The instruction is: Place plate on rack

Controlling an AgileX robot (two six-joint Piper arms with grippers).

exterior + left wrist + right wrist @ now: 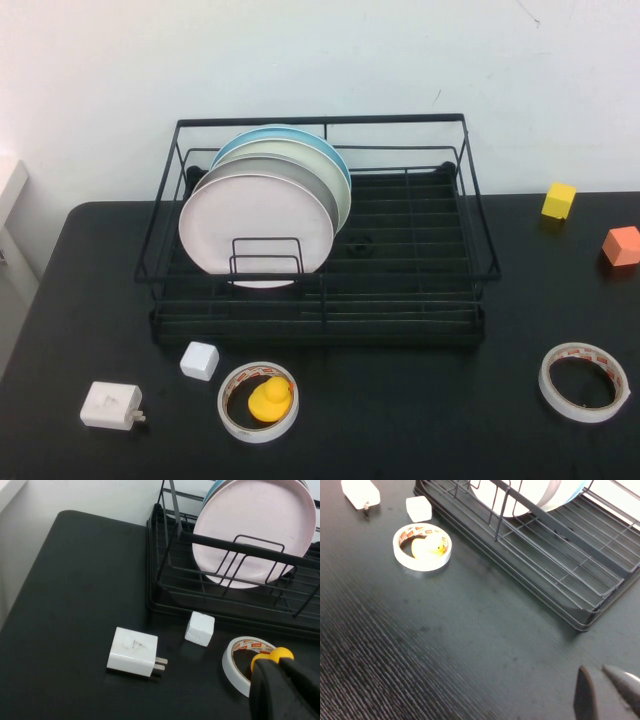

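Observation:
The pale pink plate point(256, 225) stands upright at the front of a row of plates in the black wire rack point(320, 262), leaning in the small wire holder point(266, 257). It also shows in the left wrist view point(250, 530) and partly in the right wrist view point(520, 495). My left gripper point(276, 669) is shut and empty, above the table in front of the rack's left part, in front of a tape ring. My right gripper point(594, 669) is slightly open and empty, above bare table in front of the rack's right corner. Neither arm shows in the high view.
Behind the pink plate stand grey-white, cream and light blue plates point(320, 170). In front of the rack lie a white charger point(110, 405), a white cube point(199, 360), and a tape ring point(258, 402) holding a yellow duck point(270, 398). At the right are another tape ring point(584, 381), a yellow block point(558, 200) and an orange block point(622, 245).

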